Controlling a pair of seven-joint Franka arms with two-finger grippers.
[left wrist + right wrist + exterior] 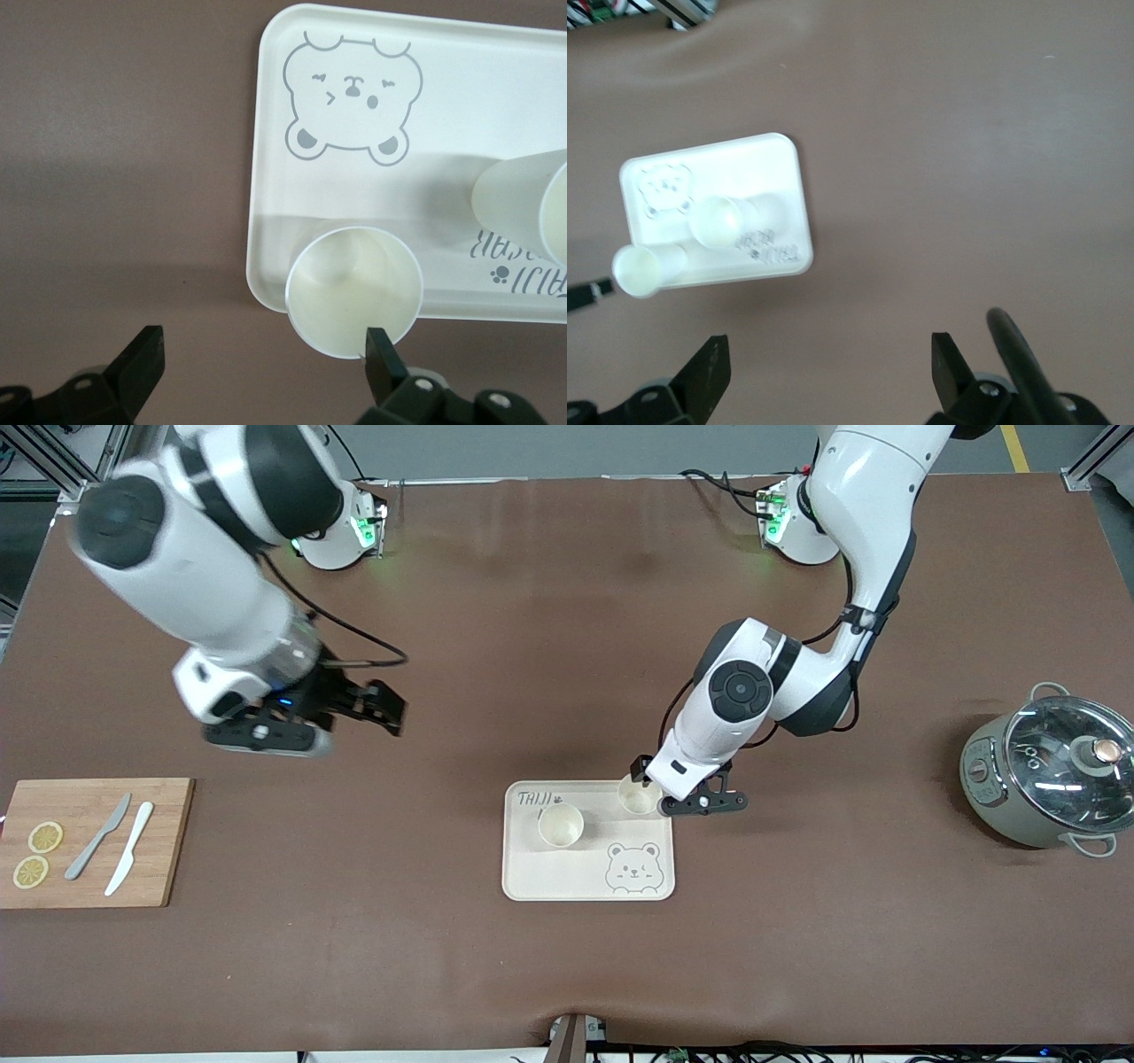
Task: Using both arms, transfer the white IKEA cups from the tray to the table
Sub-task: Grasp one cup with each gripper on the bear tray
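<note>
A cream tray with a bear print [567,872] lies mid-table. One white IKEA cup [560,825] stands upright on it. The second cup [638,795] stands at the tray's corner toward the arms' bases. My left gripper [689,786] is low beside that corner, open and empty. In the left wrist view the gripper [264,354] hangs over bare table, one finger [383,354] at this cup's rim [354,288]; the other cup [518,199] and tray [478,106] also show. My right gripper [372,708] is open and empty, up over bare table toward the right arm's end [830,363]. Its view shows the tray [771,168] and both cups [718,221] [638,268].
A wooden cutting board [89,886] with two knives and two lemon slices lies at the right arm's end of the table. A grey pot with a glass lid [1045,779] stands at the left arm's end.
</note>
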